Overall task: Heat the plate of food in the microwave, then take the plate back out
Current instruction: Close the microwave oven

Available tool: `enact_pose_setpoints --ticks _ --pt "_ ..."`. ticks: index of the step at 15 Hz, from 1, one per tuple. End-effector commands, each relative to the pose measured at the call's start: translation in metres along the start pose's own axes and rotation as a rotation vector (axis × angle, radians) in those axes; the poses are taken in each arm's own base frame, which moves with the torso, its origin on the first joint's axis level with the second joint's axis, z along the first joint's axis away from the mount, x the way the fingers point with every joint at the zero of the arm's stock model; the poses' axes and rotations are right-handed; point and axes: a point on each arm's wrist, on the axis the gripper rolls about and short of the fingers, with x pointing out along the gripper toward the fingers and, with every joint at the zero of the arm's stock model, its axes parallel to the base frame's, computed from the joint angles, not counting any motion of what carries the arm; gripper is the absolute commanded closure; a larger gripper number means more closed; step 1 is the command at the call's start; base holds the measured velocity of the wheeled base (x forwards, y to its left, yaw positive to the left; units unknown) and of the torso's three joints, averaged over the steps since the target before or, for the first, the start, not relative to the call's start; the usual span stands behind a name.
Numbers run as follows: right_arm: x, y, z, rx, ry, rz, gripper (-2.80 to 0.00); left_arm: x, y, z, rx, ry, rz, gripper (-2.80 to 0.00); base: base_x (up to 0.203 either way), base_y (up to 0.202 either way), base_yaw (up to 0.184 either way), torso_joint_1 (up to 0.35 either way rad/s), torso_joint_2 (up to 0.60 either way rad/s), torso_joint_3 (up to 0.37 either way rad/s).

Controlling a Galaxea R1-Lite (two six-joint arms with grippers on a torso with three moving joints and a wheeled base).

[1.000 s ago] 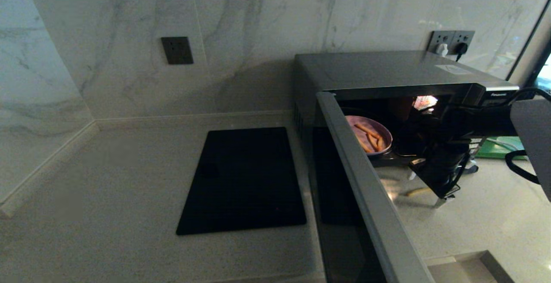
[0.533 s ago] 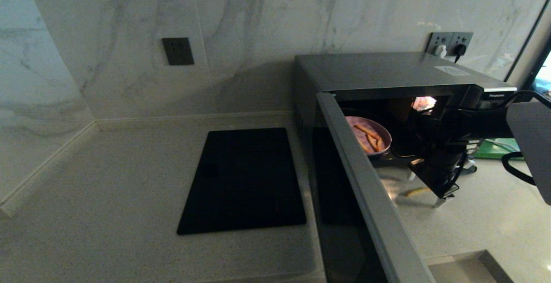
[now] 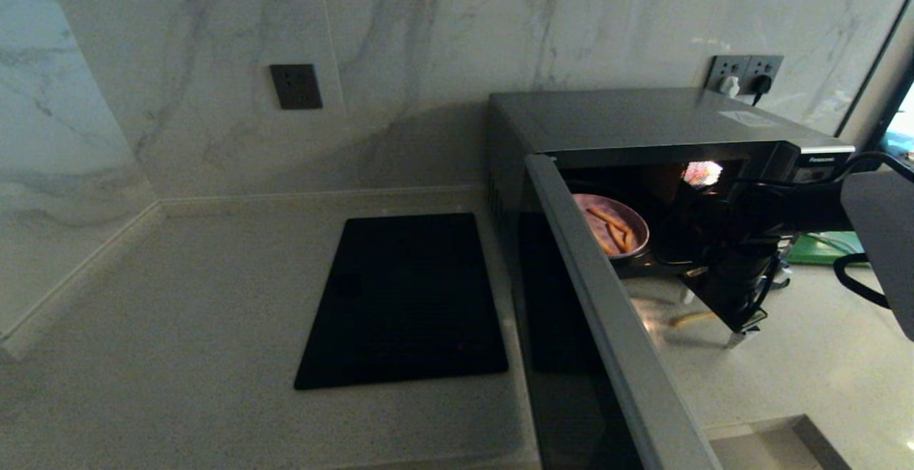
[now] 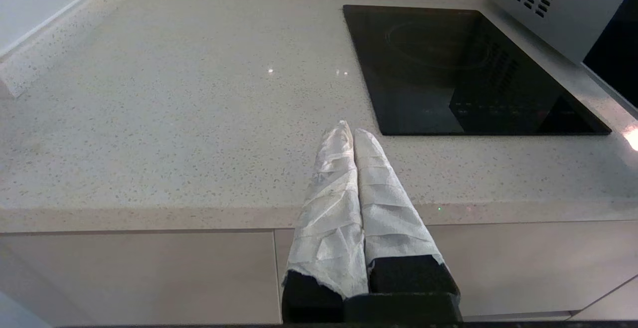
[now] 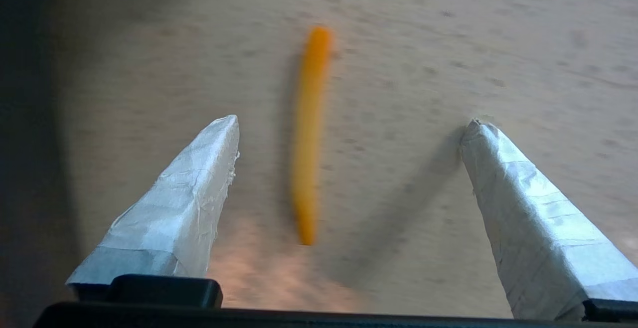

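The plate of food (image 3: 613, 227) sits inside the open microwave (image 3: 643, 127). The right gripper (image 5: 349, 128) hangs before it, jaws wide and empty, above a fry (image 5: 309, 133) on the desk (image 3: 214, 291). The left gripper (image 4: 350, 131), jaws pressed together, is parked near the desk's edge.

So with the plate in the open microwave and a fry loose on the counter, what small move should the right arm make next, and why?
Probably lower the right gripper onto the loose fry: its jaws stand wide open astride it on the counter, empty. The plate of food sits inside the microwave, door open. The left gripper is parked, shut.
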Motion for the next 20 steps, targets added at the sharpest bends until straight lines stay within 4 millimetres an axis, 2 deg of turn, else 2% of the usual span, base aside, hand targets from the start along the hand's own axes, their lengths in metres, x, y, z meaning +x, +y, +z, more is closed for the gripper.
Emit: enact_pose_setpoints --ticks 1,7,12,20 --pt "0.005 -0.003 -0.002 0.000 0.014 -0.039 -2.80 0.000 0.000 0.000 -0.001 0.001 0.001 0.00 0.000 0.000 0.000 0.000 0.00 0.000" --pt "0.004 -0.006 -0.003 -0.004 0.019 -0.058 -2.80 0.000 0.000 0.000 -0.001 0.001 0.001 0.00 0.000 0.000 0.000 0.000 0.00 0.000" --pt "0.009 -0.018 -0.007 -0.018 0.030 -0.116 -2.80 0.000 0.000 0.000 -0.001 0.001 0.001 0.00 0.000 0.000 0.000 0.000 0.00 0.000" --pt "-0.011 -0.040 -0.009 -0.018 0.032 -0.145 -2.80 0.000 0.000 0.000 -0.001 0.001 0.001 0.00 0.000 0.000 0.000 0.000 0.00 0.000"
